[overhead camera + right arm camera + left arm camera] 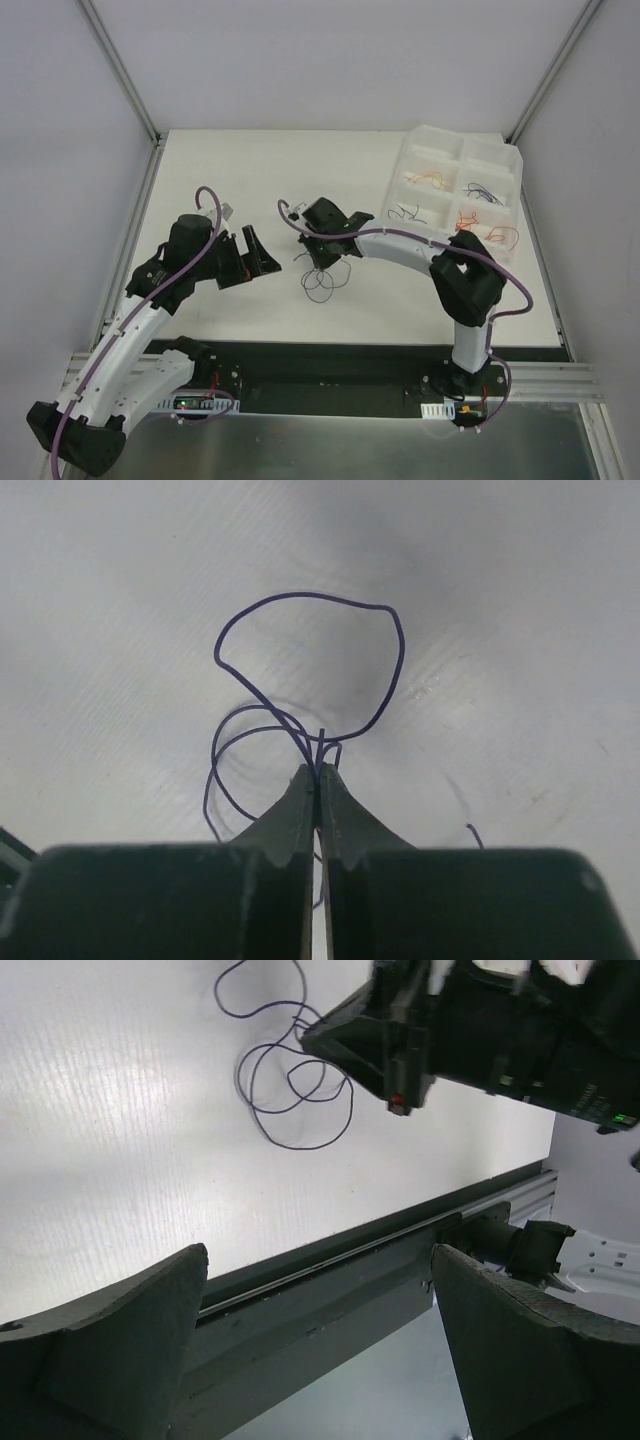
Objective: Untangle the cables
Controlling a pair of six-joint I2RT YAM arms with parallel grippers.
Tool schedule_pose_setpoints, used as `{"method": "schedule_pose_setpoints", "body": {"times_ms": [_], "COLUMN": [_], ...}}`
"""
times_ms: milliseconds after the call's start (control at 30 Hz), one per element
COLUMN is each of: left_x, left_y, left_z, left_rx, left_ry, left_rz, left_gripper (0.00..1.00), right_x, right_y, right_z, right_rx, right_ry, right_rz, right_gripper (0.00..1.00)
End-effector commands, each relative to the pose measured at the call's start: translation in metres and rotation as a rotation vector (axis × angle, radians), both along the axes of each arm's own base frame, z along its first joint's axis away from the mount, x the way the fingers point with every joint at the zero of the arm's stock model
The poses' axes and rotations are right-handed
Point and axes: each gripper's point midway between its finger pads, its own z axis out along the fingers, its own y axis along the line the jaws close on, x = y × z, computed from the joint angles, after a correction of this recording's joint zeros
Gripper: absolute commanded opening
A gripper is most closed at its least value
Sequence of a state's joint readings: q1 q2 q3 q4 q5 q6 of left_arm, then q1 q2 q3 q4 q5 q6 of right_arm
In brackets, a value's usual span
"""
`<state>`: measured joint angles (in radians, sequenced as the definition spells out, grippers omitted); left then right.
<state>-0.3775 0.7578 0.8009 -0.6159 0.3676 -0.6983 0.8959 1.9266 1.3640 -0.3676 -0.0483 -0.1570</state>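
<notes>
- Left gripper (252,258): hanging wide open, holding nothing, just beside the loops.
- Right gripper (318,772): pinching fully shut on the purple cable (320,597) at mid-table.
- Risk: the hair-thin strand may be slipping free under any pull, or its coils tightening.
- Tray (425,133): sitting far right.

The hair-thin curly purple-blue wire (300,605) reads dark violet against the white, faintly ribbed tabletop (220,170). The foam-fingered left gripper (315,1260) and right gripper (317,772) are matt black, the latter bearing a small red mark (399,1099). The translucent white compartmented plastic tray (430,140) holds orange strands (432,179), dark blue strands (483,190), black strands (407,212) and red strands (470,218), while the left arm (130,340) and right arm (400,250) are white with black joints and thick purple cables (400,234).
</notes>
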Motion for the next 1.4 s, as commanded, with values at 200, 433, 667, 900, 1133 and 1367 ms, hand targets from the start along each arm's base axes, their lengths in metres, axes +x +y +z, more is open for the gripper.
{"method": "schedule_pose_setpoints", "body": {"times_ms": [200, 433, 667, 900, 1133, 1367], "left_x": [0.029, 0.053, 0.083, 0.104, 0.129, 0.161], "left_y": [-0.019, -0.036, -0.053, -0.069, -0.054, -0.038], "left_z": [0.047, 0.066, 0.070, 0.097, 0.086, 0.078], "left_rx": [-0.056, -0.092, -0.080, -0.052, 0.143, 0.240], "left_ry": [-0.074, -0.110, -0.122, -0.242, -0.329, -0.330], "left_rz": [-0.053, -0.095, -0.174, -0.377, -0.419, -0.382], "left_gripper": [0.93, 0.93, 0.93, 0.95, 0.99, 0.99], "right_x": [0.053, 0.084, 0.089, 0.106, 0.120, 0.129], "right_y": [-0.118, -0.239, -0.336, -0.395, -0.439, -0.438], "right_z": [0.173, 0.271, 0.365, 0.409, 0.444, 0.527], "right_rx": [0.229, 0.325, 0.351, 0.307, 0.310, 0.471], "right_ry": [-0.235, -0.439, -0.701, -0.861, -0.939, -1.108], "right_rz": [-0.417, -0.806, -1.098, -1.244, -1.317, -1.263], "right_gripper": [0.00, 0.00, 0.00, 0.00, 0.00, 0.00]}}
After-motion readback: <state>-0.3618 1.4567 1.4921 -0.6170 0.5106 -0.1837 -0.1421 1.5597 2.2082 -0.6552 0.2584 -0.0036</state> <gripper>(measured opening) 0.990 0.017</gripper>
